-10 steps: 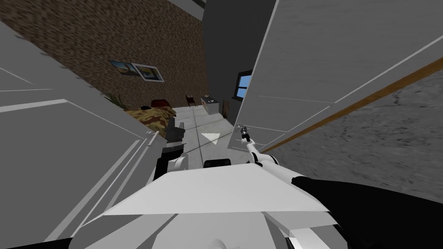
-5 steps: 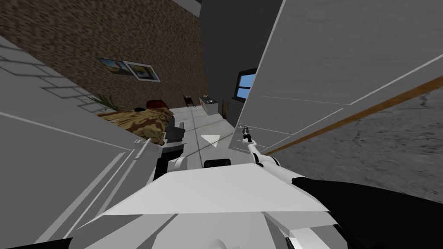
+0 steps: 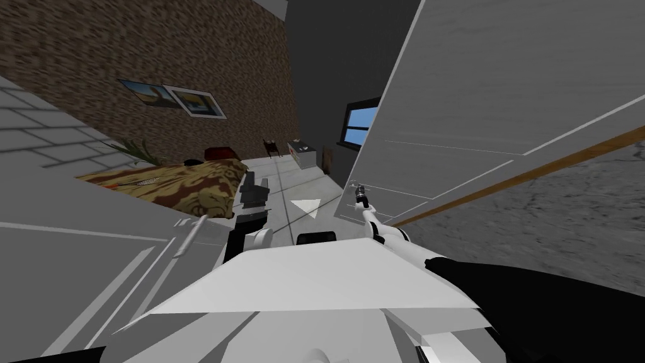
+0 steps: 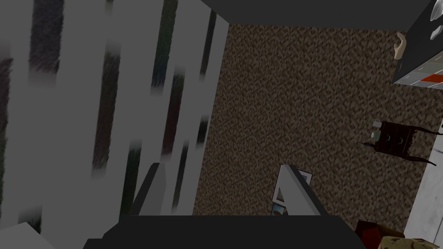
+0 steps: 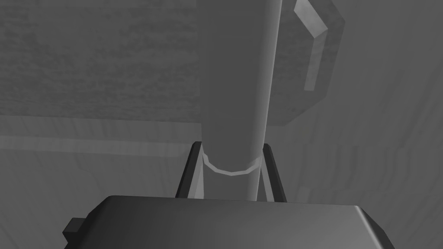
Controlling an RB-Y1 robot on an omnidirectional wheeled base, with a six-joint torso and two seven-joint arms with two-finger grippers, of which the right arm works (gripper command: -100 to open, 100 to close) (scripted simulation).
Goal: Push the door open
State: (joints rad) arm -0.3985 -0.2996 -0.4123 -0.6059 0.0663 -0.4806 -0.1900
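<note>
Your right claw (image 5: 231, 146), clamped on the grey cylindrical door handle (image 5: 235, 78), has swung the pale grey panelled door (image 3: 504, 94) wider, so the push is progressing; your left claw (image 4: 225, 173) gapes empty.

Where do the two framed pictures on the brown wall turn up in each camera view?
Head view: two framed pictures upper left, on the brown speckled wall.
Left wrist view: the pictures, behind a finger of the open left hand, same wall.
Right wrist view: faces the grey cylindrical door handle held by the right hand instead.
Shared landmark: that brown wall.
</note>
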